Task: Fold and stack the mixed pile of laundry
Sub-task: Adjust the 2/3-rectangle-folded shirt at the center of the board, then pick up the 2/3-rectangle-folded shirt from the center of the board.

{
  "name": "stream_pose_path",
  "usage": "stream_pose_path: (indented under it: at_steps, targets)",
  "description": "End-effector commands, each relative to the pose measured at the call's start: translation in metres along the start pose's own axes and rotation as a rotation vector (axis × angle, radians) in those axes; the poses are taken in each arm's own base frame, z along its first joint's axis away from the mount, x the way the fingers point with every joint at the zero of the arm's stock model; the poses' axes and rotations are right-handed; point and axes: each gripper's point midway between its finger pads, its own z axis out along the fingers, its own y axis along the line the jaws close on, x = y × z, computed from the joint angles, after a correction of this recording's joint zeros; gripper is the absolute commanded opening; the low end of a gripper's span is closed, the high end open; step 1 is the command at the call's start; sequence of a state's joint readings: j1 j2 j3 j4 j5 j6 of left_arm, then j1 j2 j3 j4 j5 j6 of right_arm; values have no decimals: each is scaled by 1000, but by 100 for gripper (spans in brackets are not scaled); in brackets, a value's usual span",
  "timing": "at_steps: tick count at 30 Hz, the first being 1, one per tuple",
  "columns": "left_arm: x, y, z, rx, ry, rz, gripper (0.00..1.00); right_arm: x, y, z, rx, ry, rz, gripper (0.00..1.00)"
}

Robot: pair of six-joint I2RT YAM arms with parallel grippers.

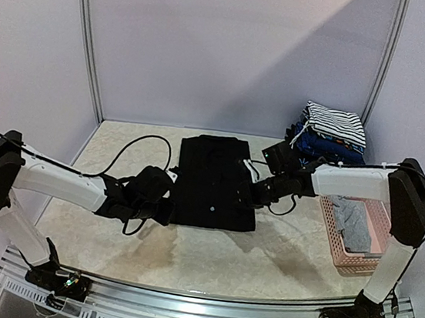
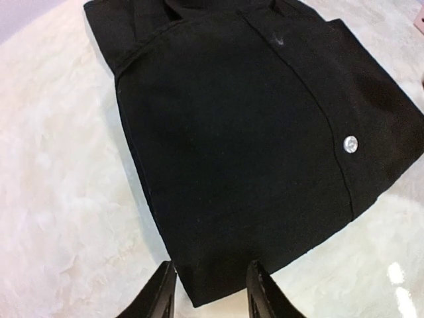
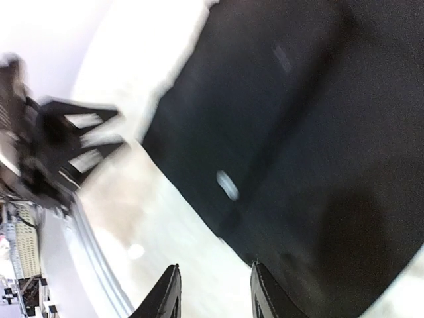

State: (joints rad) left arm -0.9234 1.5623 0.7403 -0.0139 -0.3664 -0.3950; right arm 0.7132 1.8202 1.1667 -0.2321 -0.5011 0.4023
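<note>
Mid-table [image 1: 121, 148]: large black garment [image 1: 216, 183], folded into a flat rectangle, white button [image 1: 212, 208] facing up nr the front edge. Lies flat, no part lifted.

L gripper [image 1: 166, 209]: low at the near-left corner of the black garment. Seen from its own wrist, L gripper [image 2: 212, 268] w/ jaws apart, corner of black garment [image 2: 252, 132] flat on the table between the tips, not clamped. Holds nothing. White button [image 2: 350, 144] further out, to the right in that view.

R gripper [image 1: 256, 194]: at the garment's right edge, abt halfway along. Wrist view blurred, but R gripper [image 3: 215, 268] shows jaws apart, table and cloth edge visible thru the gap. Nothing held.

Back-right corner: folded stack, striped garment [image 1: 335, 124] on top, dark blue garment [image 1: 324, 147] under it.

Right edge, just in front of stack: pink basket [image 1: 340, 258] w/ grey garment [image 1: 352, 223] inside.
</note>
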Motion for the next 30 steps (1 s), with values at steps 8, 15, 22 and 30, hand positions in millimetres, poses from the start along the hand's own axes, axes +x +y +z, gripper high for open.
stream_pose_path:
  at_steps: [8, 15, 22, 30]
  targets:
    - [-36, -21, -18, -33, -132, 256, 47, -57, -1, 55, -78, 46, -41, 36]
    - [-43, -22, -28, -88, -195, 361, 49, -51, -43, 90, -64, 108, 48, 36]
    - [-47, -42, -35, -66, -274, 507, 62, -41, -54, 105, -65, 152, 45, 35]
    - [-47, -62, -41, -71, -308, 699, 66, -65, -25, 61, -53, 77, -59, 36]
